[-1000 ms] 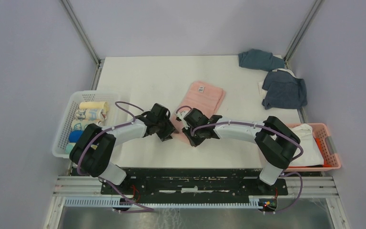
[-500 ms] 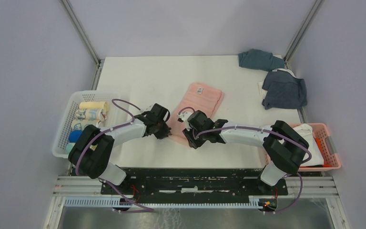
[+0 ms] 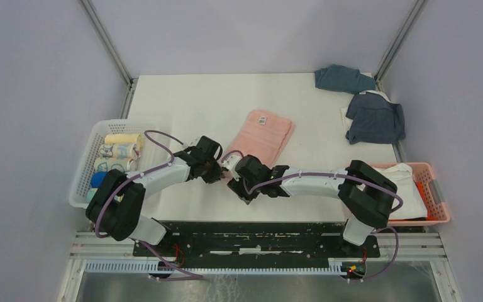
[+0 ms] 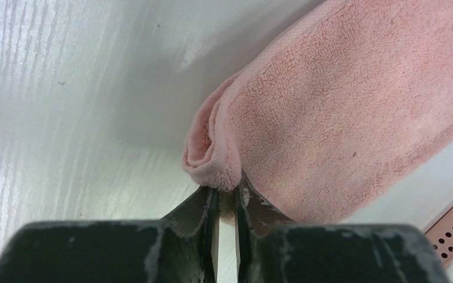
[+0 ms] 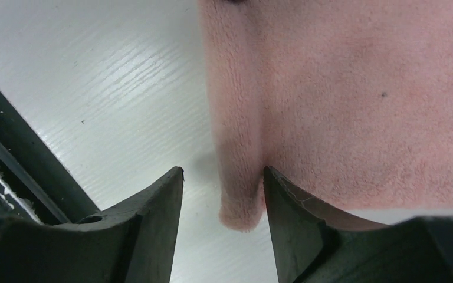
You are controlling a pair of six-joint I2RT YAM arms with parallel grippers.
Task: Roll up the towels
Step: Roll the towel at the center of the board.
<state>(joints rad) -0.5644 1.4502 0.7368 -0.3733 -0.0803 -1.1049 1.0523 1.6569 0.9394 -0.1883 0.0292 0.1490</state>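
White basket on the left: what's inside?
The white basket holds a cream towel roll, a patterned towel roll and a blue towel roll. The left arm covers its near corner, hiding the rest.

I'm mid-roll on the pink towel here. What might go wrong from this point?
The left gripper pinches only the tip of the pink terry-cloth towel at its rolled corner; a pull may slip it free and loosen the roll.
The right gripper stands open astride the rolled edge, not clamping it; if the left arm moves alone, the roll may skew.
Both grippers sit very close above the white table; they might collide.
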